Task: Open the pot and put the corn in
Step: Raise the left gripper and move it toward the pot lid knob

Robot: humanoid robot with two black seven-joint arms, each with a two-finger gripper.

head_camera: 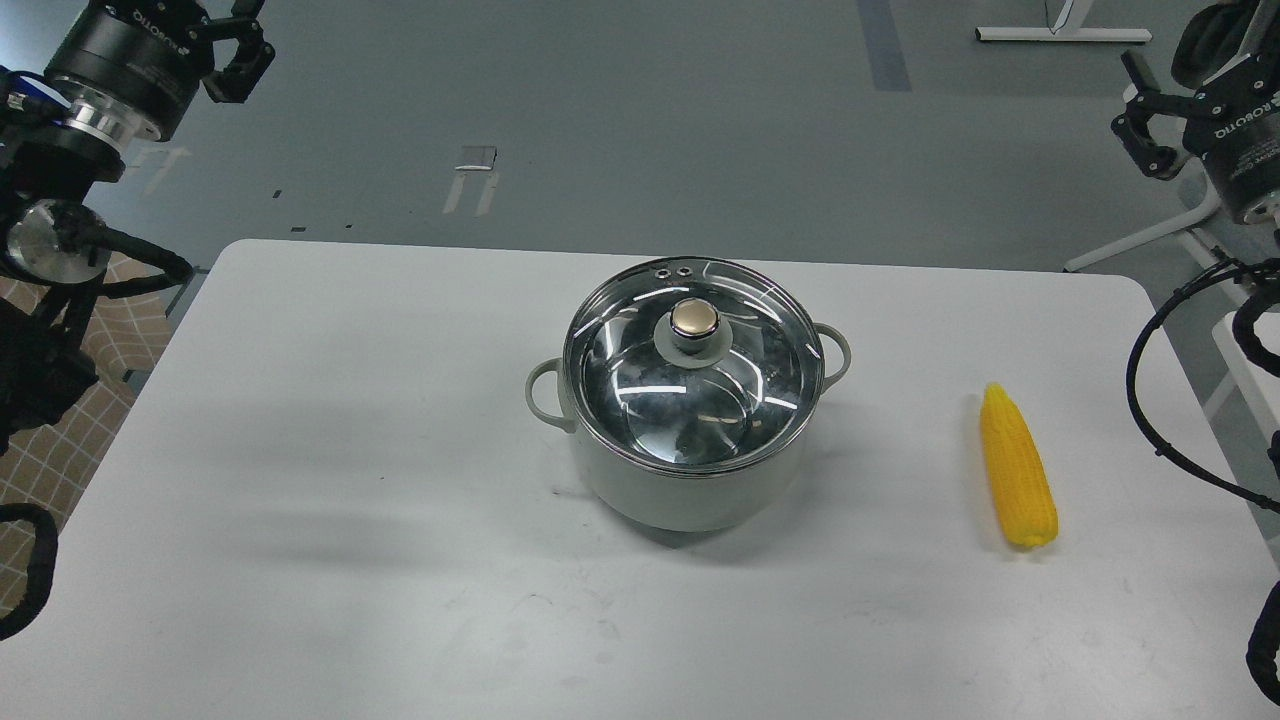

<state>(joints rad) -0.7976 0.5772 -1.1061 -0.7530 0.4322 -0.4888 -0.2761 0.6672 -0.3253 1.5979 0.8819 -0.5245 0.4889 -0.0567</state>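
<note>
Lidded pot [690, 480] mid-table, corn [1018, 468] at its 3 o'clock; my left claw [238, 55] and right claw [1150, 130], partly cropped: openness unclear

Yellow corn [1018, 468], grey-green pot [690, 495]

Both arms are black. The left arm [60, 200] has a thick round wrist with white ROBOTIQ lettering, then a bright silver ring, and a polished metal disc lower down at a joint. Black cables loop from it. Its gripper [235, 50] is black, with chunky linked fingers. The right arm [1245, 150] bears the same white lettering; thick black cables curve below it. Its gripper [1150, 125] is black too.
</note>
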